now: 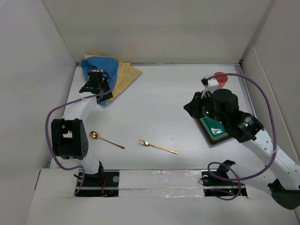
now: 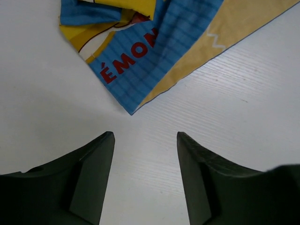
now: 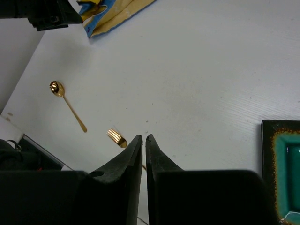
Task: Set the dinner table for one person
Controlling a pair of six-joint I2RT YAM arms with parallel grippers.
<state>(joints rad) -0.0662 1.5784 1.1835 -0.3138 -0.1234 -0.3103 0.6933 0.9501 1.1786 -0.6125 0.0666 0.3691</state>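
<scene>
You are at the very start, judging by how things lie: nothing is laid out as a place setting yet. The worktop [image 1: 164, 101] takes up the middle of the top view. On it the cloth mat [image 1: 107, 71] lies bunched and folded in the 11 o'clock corner, not spread. Your left tool [image 2: 145, 136] hovers just short of the mat's near corner, jaws wide apart with nothing between them. Your right tool [image 3: 144, 138] is pinched almost shut on nothing, above bare worktop toward 3 o'clock.

Left to do, I judge: spread the mat flat, bring the plate onto it, then set the cutlery and the cup beside the plate.

Count what you have:
- one cloth mat
- one gold spoon [image 1: 107, 140], at 8 o'clock
- one gold fork [image 1: 158, 146], at 6 o'clock, well apart from the spoon
- one square green plate [image 1: 209, 127], at 3 o'clock, partly under the right arm
- one red cup [image 1: 221, 77], at 2 o'clock
</scene>
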